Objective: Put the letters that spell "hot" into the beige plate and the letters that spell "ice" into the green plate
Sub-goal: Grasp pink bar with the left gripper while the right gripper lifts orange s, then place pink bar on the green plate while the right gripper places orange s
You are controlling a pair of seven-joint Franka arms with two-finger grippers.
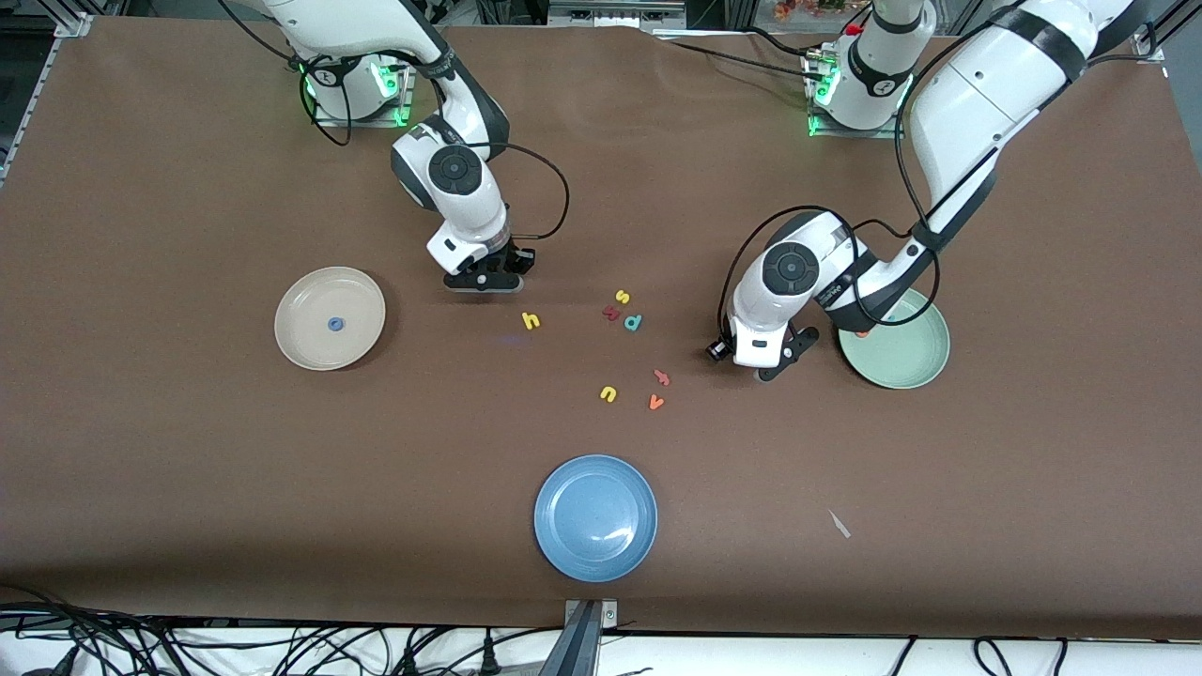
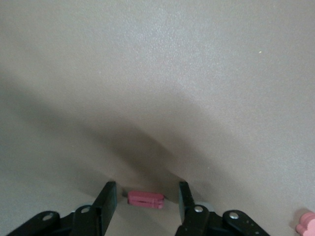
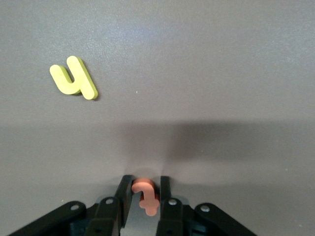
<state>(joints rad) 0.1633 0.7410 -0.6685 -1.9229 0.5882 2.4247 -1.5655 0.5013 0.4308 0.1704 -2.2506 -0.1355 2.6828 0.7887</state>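
My right gripper [image 1: 484,279] is low on the table between the beige plate [image 1: 300,343] and the loose letters, closing on the orange "t" [image 3: 146,195]. The yellow "h" [image 1: 531,320] [image 3: 74,78] lies free close by. A blue "o" [image 1: 335,324] rests in the beige plate. My left gripper [image 1: 772,366] is down beside the green plate [image 1: 906,361], open, with the dark red bar "i" [image 2: 145,199] lying between its fingers and a gap on each side. A small orange piece [image 1: 862,332] shows on the green plate, half hidden under the left arm.
Loose letters lie mid-table: a yellow "s" [image 1: 622,297], a teal "d" [image 1: 633,323] with a small dark red piece [image 1: 610,313] beside it, a salmon letter [image 1: 662,377], a yellow "n" [image 1: 608,393] and an orange "v" [image 1: 656,402]. A blue plate [image 1: 595,516] sits nearest the front camera.
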